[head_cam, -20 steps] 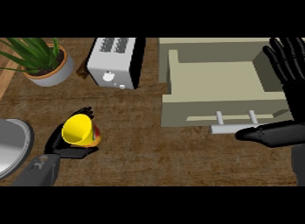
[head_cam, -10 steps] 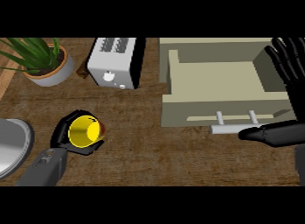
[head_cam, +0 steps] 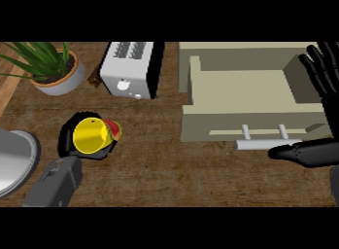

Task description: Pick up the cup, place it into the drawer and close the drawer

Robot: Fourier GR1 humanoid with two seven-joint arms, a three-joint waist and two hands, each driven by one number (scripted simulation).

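Left hand [head_cam: 70, 146] is wrapped round the cup [head_cam: 93, 135], and we see its fingers curled about the sides, near the left of the counter [head_cam: 172, 170]. We're looking into a bright yellow cup, mouth tilted up, red showing on its right side. Right hand [head_cam: 328, 97] rests open, fingers straight, beside the open drawer [head_cam: 244, 92]. Far left sit a toaster [head_cam: 132, 68] and plant [head_cam: 54, 68].
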